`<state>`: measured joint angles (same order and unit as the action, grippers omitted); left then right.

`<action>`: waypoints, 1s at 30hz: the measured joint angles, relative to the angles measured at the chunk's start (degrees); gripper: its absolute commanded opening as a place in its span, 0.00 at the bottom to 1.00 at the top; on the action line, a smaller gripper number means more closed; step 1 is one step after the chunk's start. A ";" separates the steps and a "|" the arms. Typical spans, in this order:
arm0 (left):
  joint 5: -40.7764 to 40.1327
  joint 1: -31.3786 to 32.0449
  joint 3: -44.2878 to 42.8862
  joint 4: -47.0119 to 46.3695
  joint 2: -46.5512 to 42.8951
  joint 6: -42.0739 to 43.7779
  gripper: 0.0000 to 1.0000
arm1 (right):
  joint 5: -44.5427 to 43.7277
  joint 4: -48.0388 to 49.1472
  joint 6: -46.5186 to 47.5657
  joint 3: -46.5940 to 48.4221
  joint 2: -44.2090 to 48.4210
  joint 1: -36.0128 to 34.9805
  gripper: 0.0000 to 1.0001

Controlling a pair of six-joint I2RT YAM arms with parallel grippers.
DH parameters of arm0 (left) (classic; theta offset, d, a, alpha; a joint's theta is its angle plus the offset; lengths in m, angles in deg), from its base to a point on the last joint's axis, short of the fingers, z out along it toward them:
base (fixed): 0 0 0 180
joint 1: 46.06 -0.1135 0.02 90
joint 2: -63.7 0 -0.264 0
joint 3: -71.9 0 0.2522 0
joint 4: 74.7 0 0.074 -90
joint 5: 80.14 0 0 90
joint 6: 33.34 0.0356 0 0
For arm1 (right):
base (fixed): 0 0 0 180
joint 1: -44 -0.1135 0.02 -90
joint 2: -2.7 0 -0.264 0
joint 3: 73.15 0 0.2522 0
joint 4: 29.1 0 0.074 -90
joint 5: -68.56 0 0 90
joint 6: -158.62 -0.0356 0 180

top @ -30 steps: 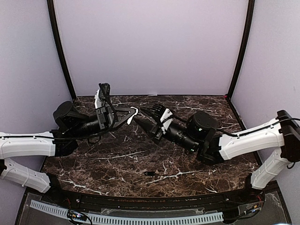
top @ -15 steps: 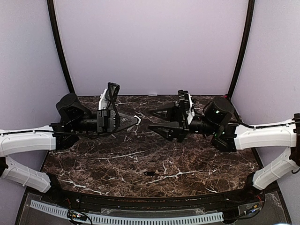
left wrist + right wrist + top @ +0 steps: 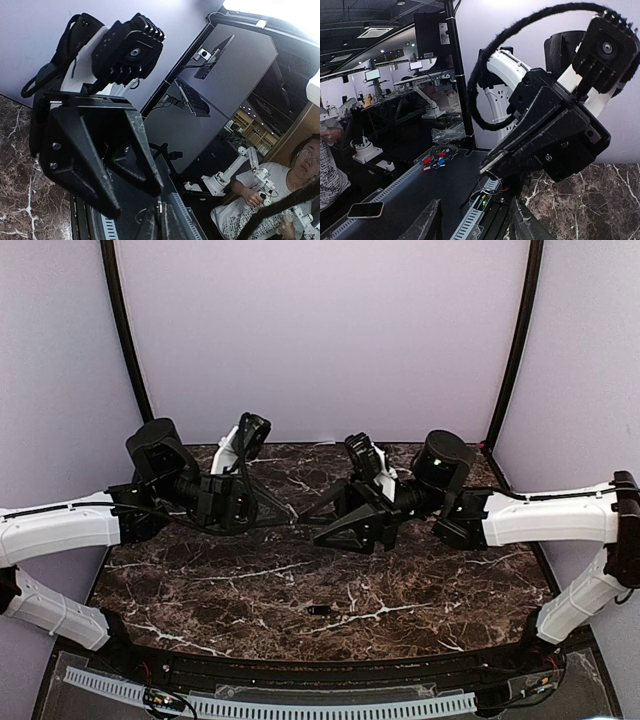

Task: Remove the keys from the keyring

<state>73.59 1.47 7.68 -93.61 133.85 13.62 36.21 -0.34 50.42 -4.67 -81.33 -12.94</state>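
Left hand [image 3: 291, 517] closed, pointing into spread right hand [image 3: 308, 527].

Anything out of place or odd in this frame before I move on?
One thing: a small dark piece lies alone on the marble table near its front edge, while the left tool and right tool face tip to tip farther back. Possibly a key; too small to tell.
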 measured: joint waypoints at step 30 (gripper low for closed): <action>-26.84 0.63 0.04 10.36 -2.93 3.34 0.00 | -46.05 -8.17 15.13 -8.61 8.48 -6.45 0.45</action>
<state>46.75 2.11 7.72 -83.25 130.93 16.96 -9.84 -8.51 65.55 -13.28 -72.84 -19.39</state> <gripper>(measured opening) 0.024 0.463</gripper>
